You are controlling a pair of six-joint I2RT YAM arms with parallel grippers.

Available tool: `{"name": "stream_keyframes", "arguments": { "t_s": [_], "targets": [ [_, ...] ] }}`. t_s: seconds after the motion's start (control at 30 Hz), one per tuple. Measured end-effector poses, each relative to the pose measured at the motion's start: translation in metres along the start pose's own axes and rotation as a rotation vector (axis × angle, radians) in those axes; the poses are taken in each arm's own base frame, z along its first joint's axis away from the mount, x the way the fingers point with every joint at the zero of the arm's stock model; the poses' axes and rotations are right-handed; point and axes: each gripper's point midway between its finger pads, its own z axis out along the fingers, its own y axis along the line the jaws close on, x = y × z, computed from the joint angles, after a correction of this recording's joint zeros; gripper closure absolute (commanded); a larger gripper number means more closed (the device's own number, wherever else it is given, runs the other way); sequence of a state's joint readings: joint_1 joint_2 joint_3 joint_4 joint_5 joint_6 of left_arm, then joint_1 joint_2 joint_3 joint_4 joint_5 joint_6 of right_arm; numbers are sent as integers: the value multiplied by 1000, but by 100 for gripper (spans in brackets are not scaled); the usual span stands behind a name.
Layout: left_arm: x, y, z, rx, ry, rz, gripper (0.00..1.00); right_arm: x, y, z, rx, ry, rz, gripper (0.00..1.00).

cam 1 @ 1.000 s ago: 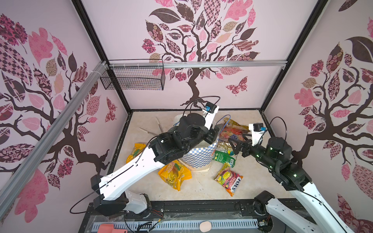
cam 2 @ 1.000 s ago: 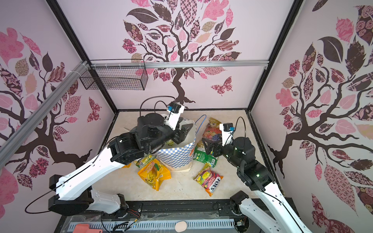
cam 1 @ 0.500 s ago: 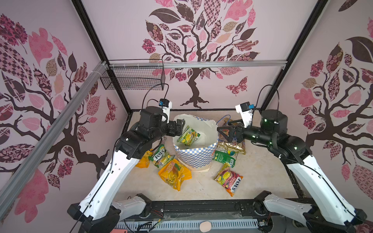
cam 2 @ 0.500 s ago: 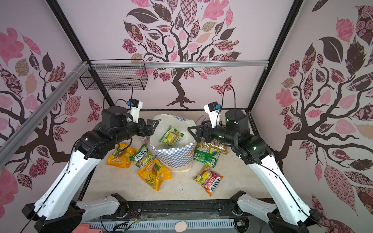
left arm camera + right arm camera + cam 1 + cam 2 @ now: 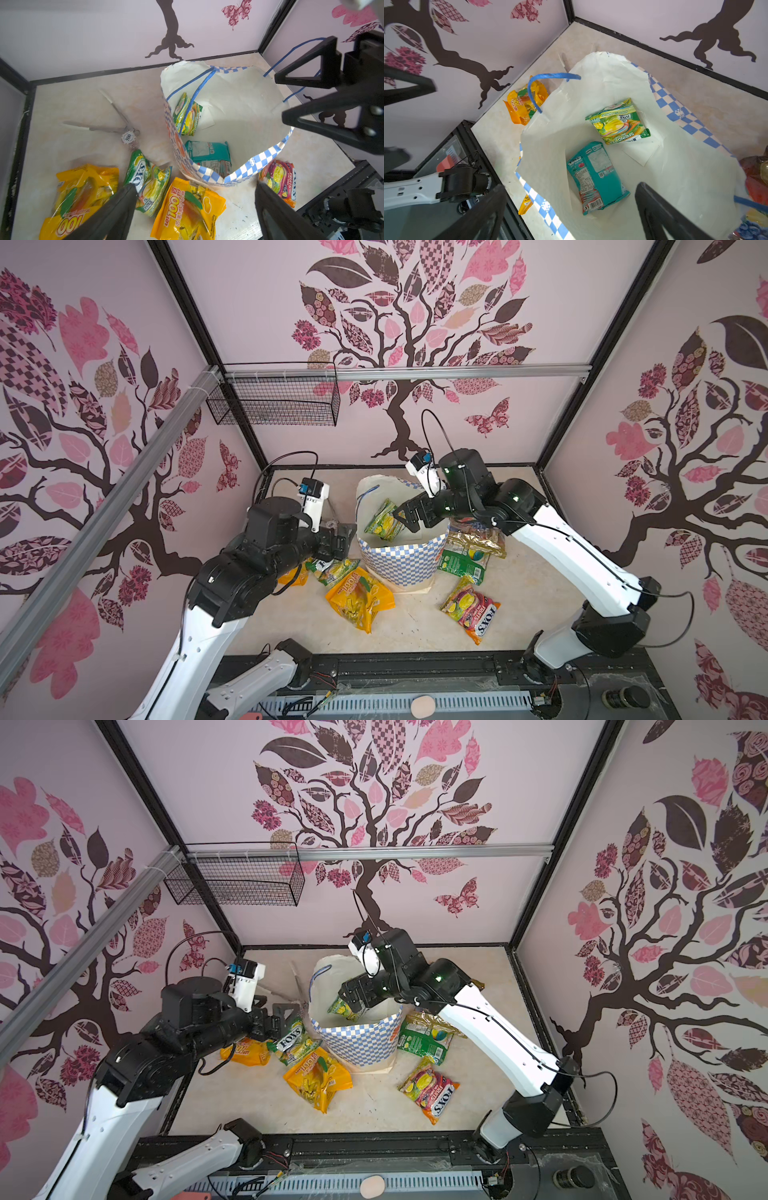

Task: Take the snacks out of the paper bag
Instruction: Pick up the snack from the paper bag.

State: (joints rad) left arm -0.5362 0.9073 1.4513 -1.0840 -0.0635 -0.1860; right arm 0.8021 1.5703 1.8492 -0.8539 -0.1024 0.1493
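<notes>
Near the table's front edge lie a fruit-print packet and a yellow packet, both outside the paper bag standing mid-table. The left gripper hangs just left of the bag, jaws apart and empty. The right gripper hovers over the bag's mouth, jaws wide apart. A teal packet and a green packet lie inside below them, untouched. Scissors lie farther back.

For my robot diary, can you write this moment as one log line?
left gripper: open, beside paper bag | right gripper: open, over bag mouth | in bag: green packet, teal packet | task: not done
</notes>
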Motion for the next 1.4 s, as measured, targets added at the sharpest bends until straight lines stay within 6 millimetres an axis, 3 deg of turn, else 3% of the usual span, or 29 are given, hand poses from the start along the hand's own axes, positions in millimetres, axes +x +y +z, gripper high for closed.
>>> {"name": "stream_keyframes", "arguments": {
  "t_s": [0.17, 0.43, 0.73, 0.93, 1.27, 1.4],
  "targets": [
    [16, 11, -13, -44, 10, 9, 1, 13, -17, 29, 81, 66, 2, 0],
    [37, 14, 2, -57, 81, 10, 1, 28, -26, 68, 101, 124, 3, 7],
    [57, 12, 12, -38, 131, -39, 2, 58, -30, 116, 72, 176, 51, 14],
    [59, 12, 15, -42, 137, -51, 2, 99, -36, 151, 58, 250, 85, 11],
    [55, 17, 24, -74, 128, -58, 3, 142, -47, 196, 68, 358, 103, 6],
    [58, 18, 27, -84, 141, -55, 3, 174, -52, 213, 80, 440, 111, 5]
  ]
}}
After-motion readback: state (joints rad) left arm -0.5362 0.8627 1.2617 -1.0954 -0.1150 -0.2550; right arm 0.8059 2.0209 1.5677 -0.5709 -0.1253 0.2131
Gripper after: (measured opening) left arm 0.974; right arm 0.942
